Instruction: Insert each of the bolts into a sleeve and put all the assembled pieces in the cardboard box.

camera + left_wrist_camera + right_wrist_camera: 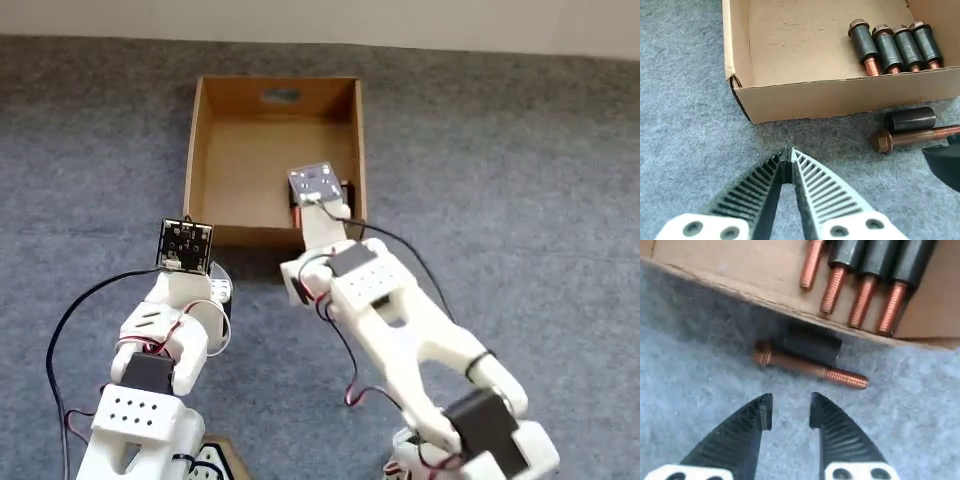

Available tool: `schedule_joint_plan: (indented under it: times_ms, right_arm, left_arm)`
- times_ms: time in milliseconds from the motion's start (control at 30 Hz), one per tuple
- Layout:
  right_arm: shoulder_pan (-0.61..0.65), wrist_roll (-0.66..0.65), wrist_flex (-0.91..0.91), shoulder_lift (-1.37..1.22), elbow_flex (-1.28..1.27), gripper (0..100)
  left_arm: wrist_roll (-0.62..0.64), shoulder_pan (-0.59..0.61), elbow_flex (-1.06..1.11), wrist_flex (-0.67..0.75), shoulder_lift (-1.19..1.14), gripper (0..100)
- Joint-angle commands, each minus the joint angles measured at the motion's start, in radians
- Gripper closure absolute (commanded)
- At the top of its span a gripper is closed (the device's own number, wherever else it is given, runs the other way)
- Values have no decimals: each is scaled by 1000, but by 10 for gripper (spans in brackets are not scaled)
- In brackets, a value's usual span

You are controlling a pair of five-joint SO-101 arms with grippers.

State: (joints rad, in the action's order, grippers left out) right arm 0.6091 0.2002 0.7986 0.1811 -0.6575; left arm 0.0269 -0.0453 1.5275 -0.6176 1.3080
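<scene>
A copper bolt (805,365) lies loose on the grey carpet, just outside the front wall of the cardboard box (193,150). A black sleeve (812,346) lies beside it, against the box wall. My right gripper (788,412) hangs open a short way from the bolt, with nothing between its fingers. My left gripper (789,152) is shut and holds nothing. It is over the carpet near the box's front corner, and the sleeve (910,120) and bolt (912,138) lie off to its side. Several assembled pieces (895,46) lie side by side inside the box (840,97).
Both arms stand on grey carpet (520,180) in front of the box. The right arm (380,300) leans over the box's front right corner, and the left arm (165,330) is near the front left corner. A dark fingertip (945,167) of the other gripper shows beside the bolt.
</scene>
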Motion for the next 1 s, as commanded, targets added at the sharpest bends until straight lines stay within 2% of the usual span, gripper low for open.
schedule_joint_plan:
  times_ms: [0, 667, 833, 967]
  right_arm:
    - [8, 12, -10, -53, 90, 796]
    - [-4, 12, -127, -85, 97, 783]
    - [-27, 89, -125, -87, 97, 779]
    - [-27, 91, -125, -114, 94, 779]
  left_arm:
    - [-6, 15, -12, 20, 13, 987]
    - [-6, 15, -10, 18, 13, 987]
    - [-6, 15, -10, 18, 13, 987]
    - [-6, 15, -10, 18, 13, 987]
